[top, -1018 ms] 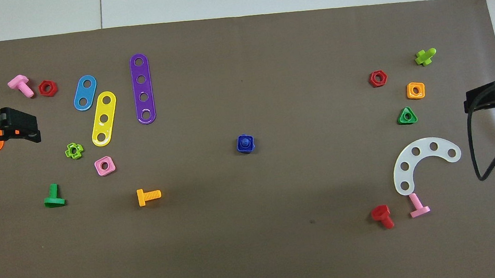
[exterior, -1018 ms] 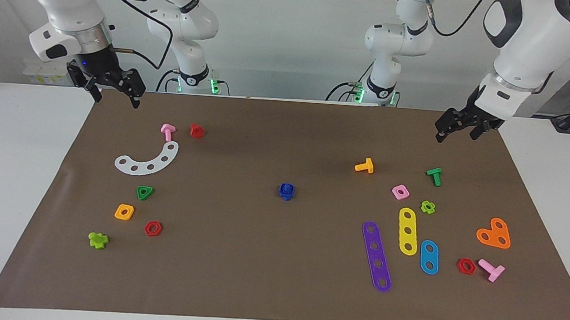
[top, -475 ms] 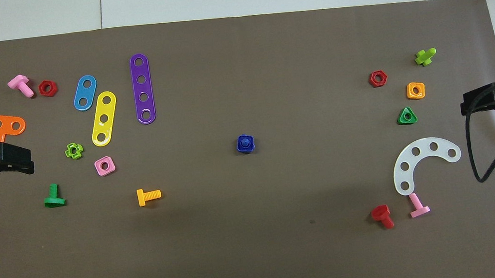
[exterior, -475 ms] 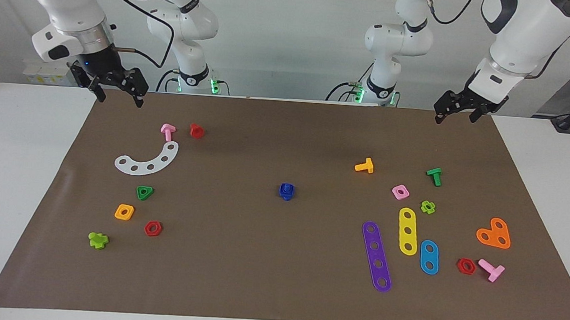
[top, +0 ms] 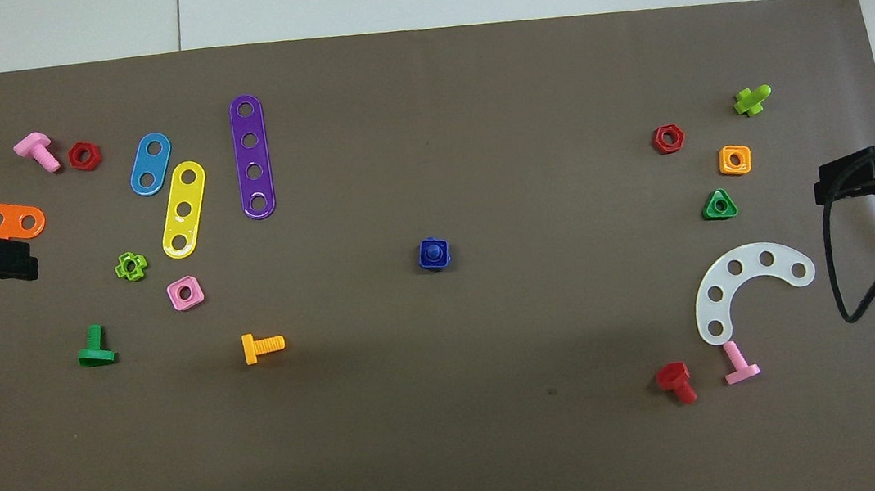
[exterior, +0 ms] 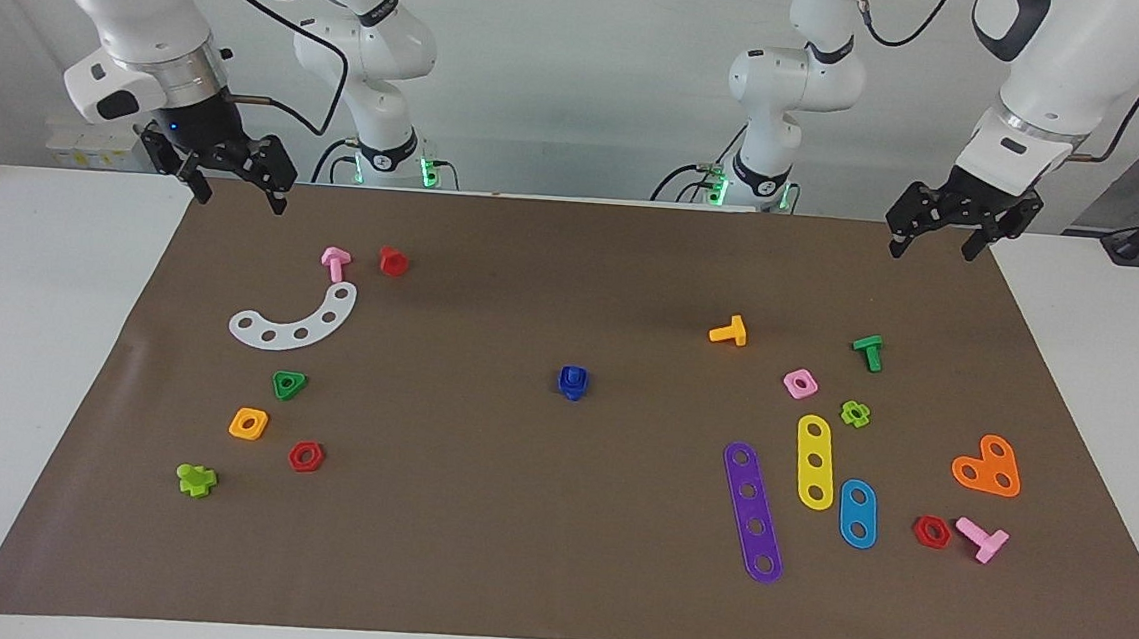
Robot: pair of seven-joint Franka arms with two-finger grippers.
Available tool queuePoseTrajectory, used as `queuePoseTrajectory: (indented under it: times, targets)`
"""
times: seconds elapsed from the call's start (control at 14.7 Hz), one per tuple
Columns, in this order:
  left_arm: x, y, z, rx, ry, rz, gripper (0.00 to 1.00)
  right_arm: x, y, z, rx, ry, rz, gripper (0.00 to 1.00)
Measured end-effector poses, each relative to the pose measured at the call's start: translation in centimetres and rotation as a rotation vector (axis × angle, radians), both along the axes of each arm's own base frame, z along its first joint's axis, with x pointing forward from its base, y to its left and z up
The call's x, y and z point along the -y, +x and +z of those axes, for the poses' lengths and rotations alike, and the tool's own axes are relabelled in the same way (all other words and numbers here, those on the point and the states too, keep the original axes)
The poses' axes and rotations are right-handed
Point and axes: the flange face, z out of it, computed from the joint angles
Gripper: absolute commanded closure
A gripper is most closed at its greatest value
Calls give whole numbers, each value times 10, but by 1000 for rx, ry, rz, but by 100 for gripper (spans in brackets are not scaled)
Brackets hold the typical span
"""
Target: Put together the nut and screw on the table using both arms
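The dark blue square nut (exterior: 573,389) (top: 426,262) lies in the middle of the brown mat (exterior: 516,516) on the white table (exterior: 27,342). The blue screw (exterior: 574,372) (top: 433,253) sits in the nut's hole, its round shaft end showing; its head is hidden. My left gripper (exterior: 932,251) (top: 27,261) hangs open over the middle of the mat's edge at the left arm's end, holding nothing. My right gripper (exterior: 240,202) (top: 820,189) hangs open and empty over the middle of the mat's edge at the right arm's end. Both are well away from the blue pair.
Toward the left arm's end lie a purple strip (exterior: 753,513), yellow strip (exterior: 814,461), blue strip (exterior: 858,513), orange plate (exterior: 988,467), pink nut (exterior: 800,383) and several bolts. Toward the right arm's end lie a white arc (exterior: 296,318), green triangular nut (exterior: 289,385) and orange nut (exterior: 248,423).
My left gripper has risen and swung out toward the left arm's end of the mat, uncovering most of the orange plate. The right gripper has barely shifted. The blue pair has not moved.
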Motion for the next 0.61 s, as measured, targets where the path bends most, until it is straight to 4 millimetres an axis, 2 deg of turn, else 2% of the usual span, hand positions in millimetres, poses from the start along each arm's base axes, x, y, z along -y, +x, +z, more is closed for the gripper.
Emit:
queuePoseTrajectory:
  times: [0.34,0.61]
  targets:
    - [-2,2,10,-5,1,3,0,0,0,0,0,0,0,0]
    - [-23,17,22,-33,3,38,0,0,0,0,0,0,0,0]
